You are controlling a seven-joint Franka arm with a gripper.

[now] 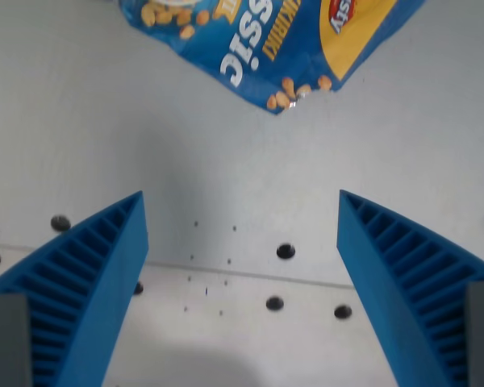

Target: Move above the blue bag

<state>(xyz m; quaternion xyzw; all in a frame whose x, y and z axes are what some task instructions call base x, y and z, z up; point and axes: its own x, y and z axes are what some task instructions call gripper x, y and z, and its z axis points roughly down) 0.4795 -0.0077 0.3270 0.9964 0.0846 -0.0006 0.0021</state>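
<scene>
Pointing straight down at the table (81, 113), gripper (240, 201) spread wide, nothing between the fingers (97, 266). Bag (266, 40) lying ahead, beyond the fingertips, partly cut off by the top edge.

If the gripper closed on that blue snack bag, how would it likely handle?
The blue bag looks crinkled and glossy, so it is probably floppy and somewhat slippery. Its creased corner suggests thin film that would likely crumple between the blue fingers. It lies flat, so rolling seems unlikely.

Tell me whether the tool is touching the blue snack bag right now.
Apart. In the wrist view, the tool is open with bare grey table between its blue fingertips and the blue snack bag, which lies at the top of the picture.
</scene>
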